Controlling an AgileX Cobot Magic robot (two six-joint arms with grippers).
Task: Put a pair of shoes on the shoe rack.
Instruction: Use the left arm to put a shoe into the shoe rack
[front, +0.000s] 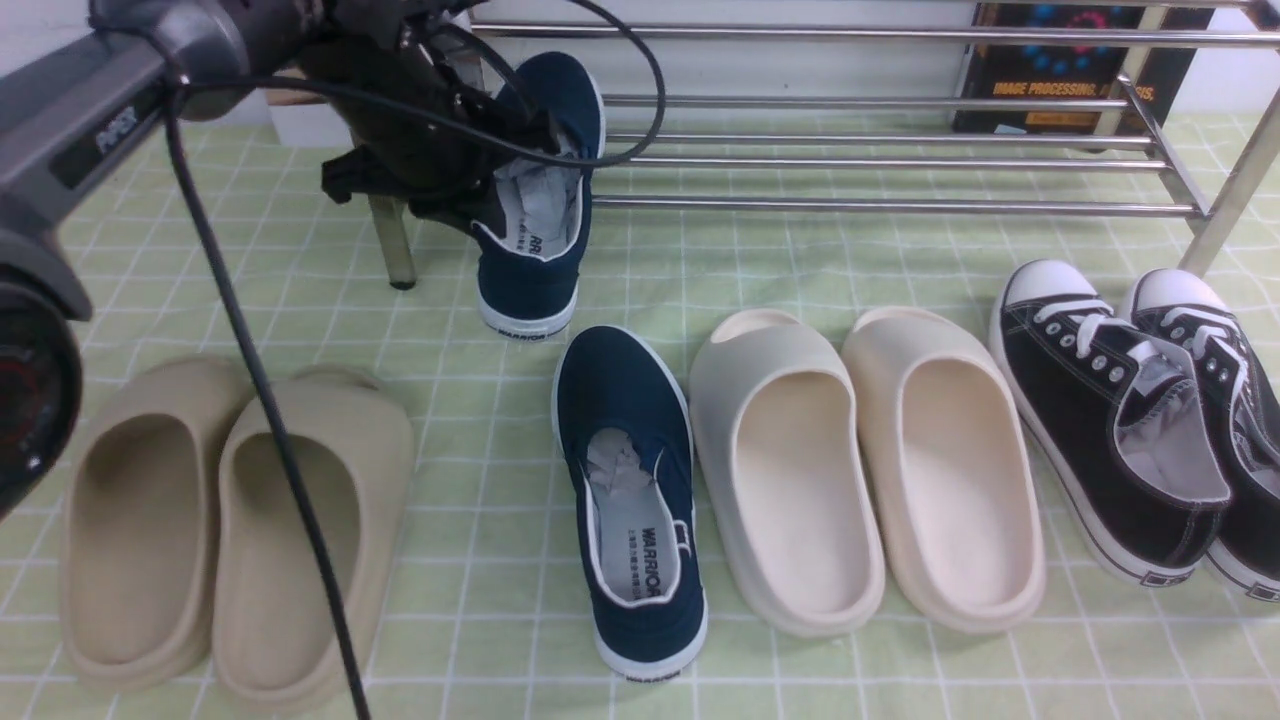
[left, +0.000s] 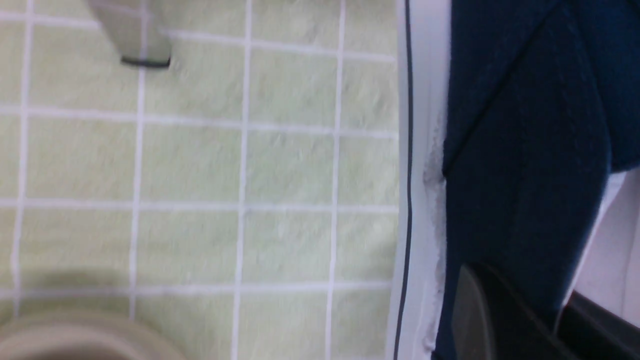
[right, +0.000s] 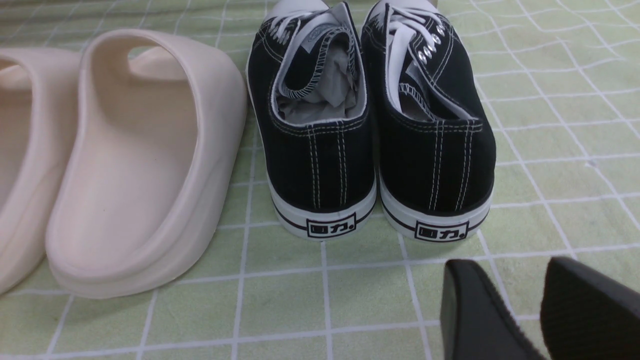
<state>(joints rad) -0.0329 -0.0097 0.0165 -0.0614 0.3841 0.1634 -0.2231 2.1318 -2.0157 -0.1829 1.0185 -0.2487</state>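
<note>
Left gripper (front: 505, 165) is clamped on one navy-blue canvas slip-on (front: 540, 260) w/ white rubber sole, heel low, toe tipped to 12 at the shiny chrome tube shoe rack (front: 880, 205), bars running 9-3. Twin navy slip-on (front: 625, 400) lies on the green checked cloth (front: 800, 680) at its 6, toe also to 12. Right gripper (right: 515, 280): jaws apart, empty, behind the black lace-up sneakers (right: 320, 165) out at 3.

The shoe rack (front: 880, 205) is gleaming in chrome metal; the near navy shoe (front: 620, 385) is showing matt canvas and smooth rubber; the tablecloth (front: 480, 600) is looking matt, woven.
</note>
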